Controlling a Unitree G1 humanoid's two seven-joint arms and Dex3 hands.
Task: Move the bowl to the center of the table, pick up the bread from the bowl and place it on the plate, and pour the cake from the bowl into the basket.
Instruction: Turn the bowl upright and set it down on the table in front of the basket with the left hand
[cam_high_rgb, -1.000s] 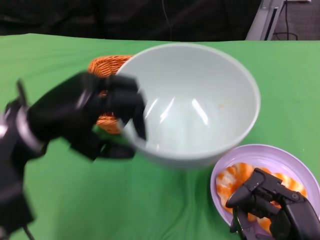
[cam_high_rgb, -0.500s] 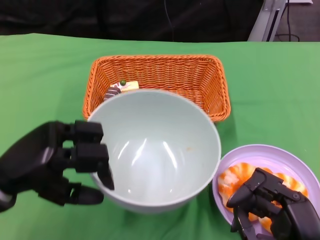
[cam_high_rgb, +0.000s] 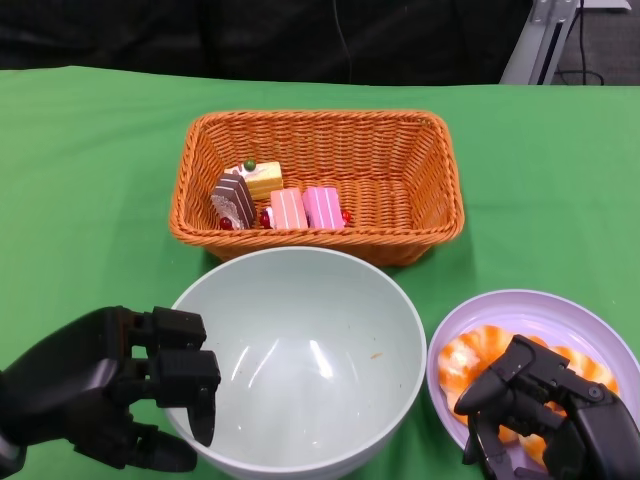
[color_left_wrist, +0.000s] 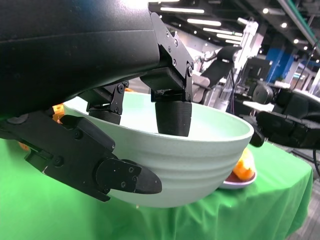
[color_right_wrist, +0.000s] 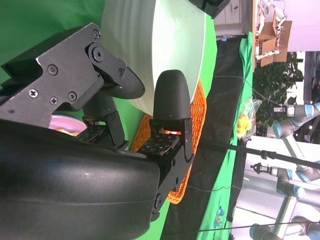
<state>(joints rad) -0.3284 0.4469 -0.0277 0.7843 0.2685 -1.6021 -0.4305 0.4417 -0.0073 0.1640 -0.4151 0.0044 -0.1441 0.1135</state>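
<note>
The pale green bowl (cam_high_rgb: 300, 365) is upright and empty, in front of the basket. My left hand (cam_high_rgb: 110, 400) grips its left rim, with fingers inside and outside the wall (color_left_wrist: 172, 115). The orange wicker basket (cam_high_rgb: 415, 190) holds several small cake pieces (cam_high_rgb: 275, 203). At the lower right a lavender plate (cam_high_rgb: 555, 315) carries the orange bread (cam_high_rgb: 478, 358). My right hand (cam_high_rgb: 555, 420) hovers over the plate's near side with its fingers bent and apart, holding nothing. The right wrist view shows the bowl (color_right_wrist: 160, 55) and the basket (color_right_wrist: 187, 150) beyond its fingers (color_right_wrist: 170, 100).
Green cloth (cam_high_rgb: 90, 150) covers the table, with bare stretches left and right of the basket. The left wrist view shows the plate (color_left_wrist: 240, 179) just past the bowl (color_left_wrist: 200, 155). Behind the table's far edge it is dark.
The bowl, tilted up over the basket a second ago, has come back toward me, lower and level, in my left hand. The cakes in the basket now show. The right hand has not moved.
</note>
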